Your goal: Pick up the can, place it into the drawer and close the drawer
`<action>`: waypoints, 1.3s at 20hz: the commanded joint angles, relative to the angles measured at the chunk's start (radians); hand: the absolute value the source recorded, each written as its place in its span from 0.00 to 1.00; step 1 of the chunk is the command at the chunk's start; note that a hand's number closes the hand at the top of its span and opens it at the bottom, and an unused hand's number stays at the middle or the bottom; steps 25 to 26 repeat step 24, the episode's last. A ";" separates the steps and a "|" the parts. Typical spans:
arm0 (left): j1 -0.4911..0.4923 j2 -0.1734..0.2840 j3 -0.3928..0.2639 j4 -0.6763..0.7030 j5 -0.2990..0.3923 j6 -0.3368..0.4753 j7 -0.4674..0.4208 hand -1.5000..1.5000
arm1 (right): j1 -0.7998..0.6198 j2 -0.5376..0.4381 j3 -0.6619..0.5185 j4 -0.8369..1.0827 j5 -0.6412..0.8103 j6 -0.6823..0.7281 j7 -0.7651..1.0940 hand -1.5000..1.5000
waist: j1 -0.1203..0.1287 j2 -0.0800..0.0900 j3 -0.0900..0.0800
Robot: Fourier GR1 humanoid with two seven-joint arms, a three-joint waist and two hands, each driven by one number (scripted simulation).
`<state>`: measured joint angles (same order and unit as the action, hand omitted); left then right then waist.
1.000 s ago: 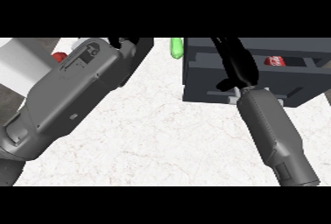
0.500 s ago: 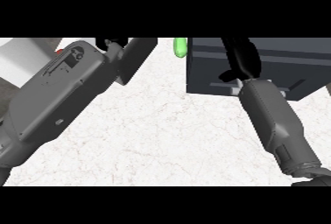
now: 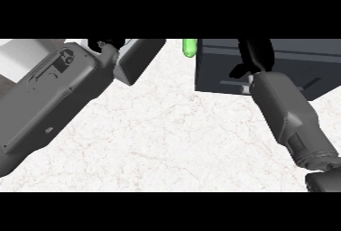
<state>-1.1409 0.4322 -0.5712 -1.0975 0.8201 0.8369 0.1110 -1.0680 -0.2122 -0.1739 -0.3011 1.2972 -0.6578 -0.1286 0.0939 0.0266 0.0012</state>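
The dark grey drawer unit [image 3: 286, 49] stands at the upper right of the head view. Its front face [image 3: 220, 74] looks pushed in, and no can shows anywhere. My right hand [image 3: 254, 55] rests against the drawer front with its fingers stretched upward and its thumb out to the left. Its grey forearm [image 3: 290, 117] runs down to the lower right corner. My left forearm [image 3: 53, 99] fills the left side. Only a black sliver of the left hand [image 3: 106, 43] shows at the top edge.
A small green object [image 3: 189, 47] stands on the white marble counter [image 3: 173, 144] just left of the drawer unit. A white block [image 3: 20, 56] sits at the far upper left, partly behind my left forearm.
One second ago the drawer was open with the red can inside. My right hand has since pushed the drawer in, and the can is now out of sight.
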 commanded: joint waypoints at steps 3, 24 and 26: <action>-0.026 0.006 -0.016 -0.046 -0.018 0.038 0.068 0.00 | -0.114 -0.010 -0.005 0.067 0.029 -0.009 0.083 0.00 | 0.011 0.002 0.001; 0.060 0.064 0.005 -0.151 -0.035 0.005 0.072 0.00 | -0.188 -0.008 -0.423 0.106 -0.428 0.312 -0.299 0.00 | 0.014 0.005 0.003; 0.060 0.064 0.005 -0.151 -0.035 0.005 0.072 0.00 | -0.188 -0.008 -0.423 0.106 -0.428 0.312 -0.299 0.00 | 0.014 0.005 0.003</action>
